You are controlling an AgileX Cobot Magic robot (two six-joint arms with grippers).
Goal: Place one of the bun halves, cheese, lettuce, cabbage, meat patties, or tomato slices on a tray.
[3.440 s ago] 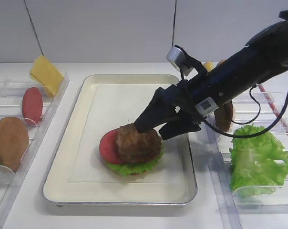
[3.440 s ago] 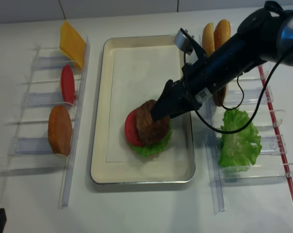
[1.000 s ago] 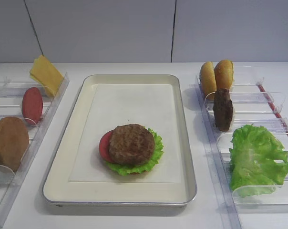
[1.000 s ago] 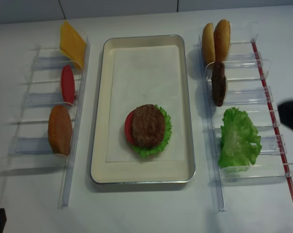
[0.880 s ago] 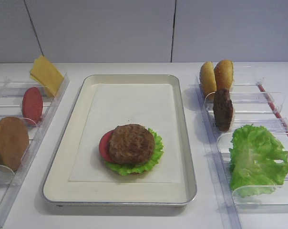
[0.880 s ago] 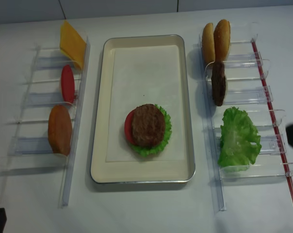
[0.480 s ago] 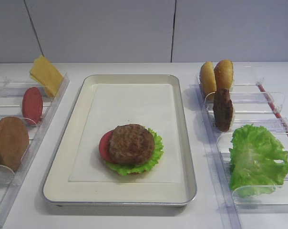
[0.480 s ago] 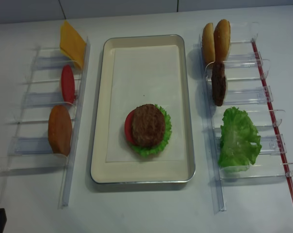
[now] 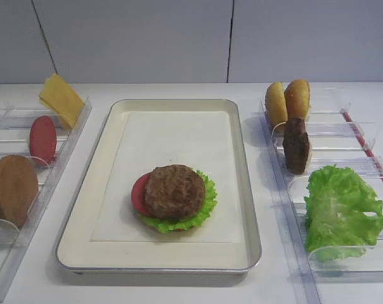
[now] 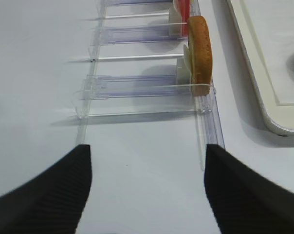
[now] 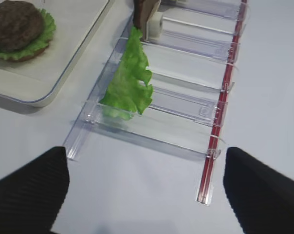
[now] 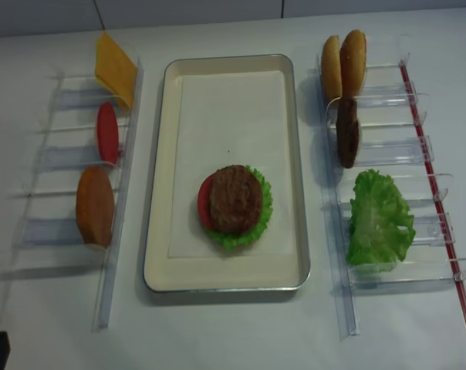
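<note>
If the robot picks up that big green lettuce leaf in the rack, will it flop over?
Probably. The lettuce is thin and ruffled, and in the right wrist view its edges already curl and droop against the clear rack. It looks light, so it may bend or slip from a pinch.

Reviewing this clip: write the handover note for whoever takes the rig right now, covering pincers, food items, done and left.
Right pincer: open, empty, hanging over the table near the right rack.
Left pincer: open, empty, near the left rack.
On the tray: a meat patty stacked on a tomato slice and lettuce.
Left rack: cheese, second tomato slice, large breaded patty.
Right rack: two bun halves, second patty, lettuce leaf.
Done: the patty sits on the tray. Left: nothing apparent for this placement.
</note>
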